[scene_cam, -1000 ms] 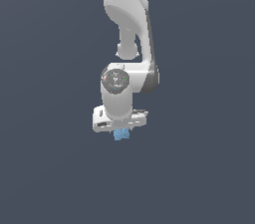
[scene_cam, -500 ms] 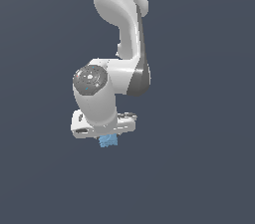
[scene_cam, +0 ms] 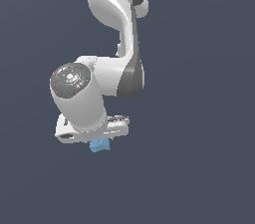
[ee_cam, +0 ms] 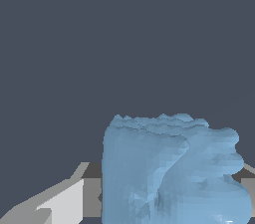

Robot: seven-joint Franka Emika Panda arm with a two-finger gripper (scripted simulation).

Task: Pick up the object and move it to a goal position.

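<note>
My arm (scene_cam: 117,29) is showing glossy white, rounded shells with dark grey bands at the joints. The round wrist cap (scene_cam: 69,77) is looking grey, dotted with tiny red and green marks, and my gripper (scene_cam: 99,141) is wearing a flat white body.

The arm's (scene_cam: 117,29) upper links run off the exterior view's top edge, and part of its base shows behind the forearm. The gripper (scene_cam: 99,143) body hides the top of the object (scene_cam: 100,145) and both fingertips. In the wrist view the object (ee_cam: 172,170) is cut off by the frame edge and covers most of the fingers (ee_cam: 62,203).
</note>
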